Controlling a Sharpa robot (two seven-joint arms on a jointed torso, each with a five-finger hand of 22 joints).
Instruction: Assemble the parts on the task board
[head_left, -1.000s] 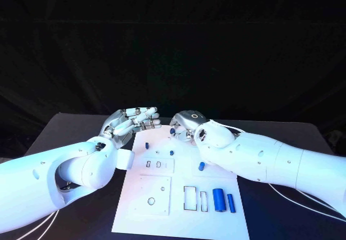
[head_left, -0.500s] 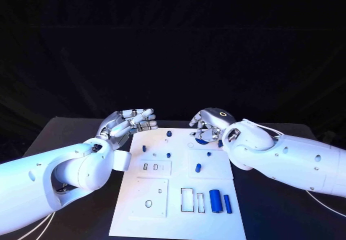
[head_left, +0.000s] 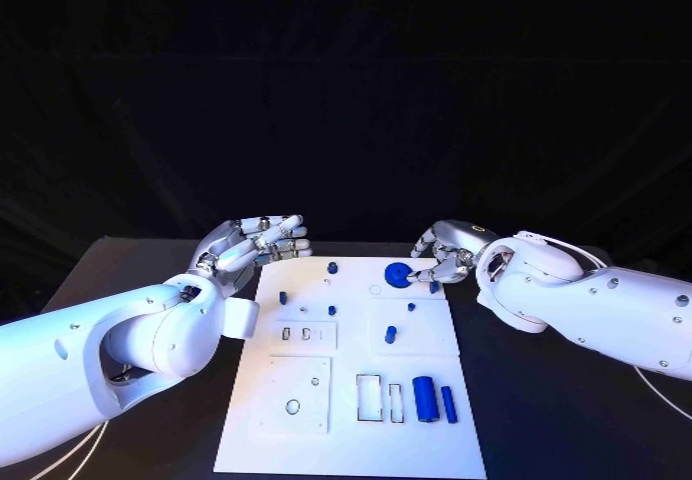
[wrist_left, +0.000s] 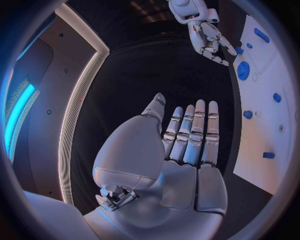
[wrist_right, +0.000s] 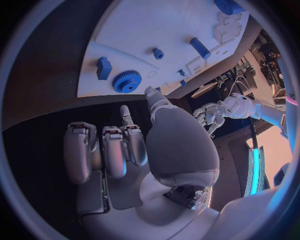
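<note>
The white task board (head_left: 353, 420) lies in the middle of the table. A blue gear (head_left: 402, 276) sits flat near its far right corner, with a small blue block (head_left: 434, 287) beside it. My right hand (head_left: 444, 255) hovers just off that corner, fingers loosely bent and apart, holding nothing. The right wrist view shows the gear (wrist_right: 127, 81) and the block (wrist_right: 104, 68) just beyond its fingertips. My left hand (head_left: 257, 245) floats at the board's far left corner, fingers stretched out and empty. Two blue cylinders (head_left: 424, 397) lie at the near right.
Several small blue pegs (head_left: 330, 307) stand in the board's far half. Rectangular slots (head_left: 369, 397) and a round hole (head_left: 293, 407) are cut in its near half. Black table (head_left: 130, 270) surrounds the board on both sides.
My right hand has drawn away to the right, from over the board's far middle to just off its corner, leaving the blue gear uncovered on the board. The left hand has barely moved.
</note>
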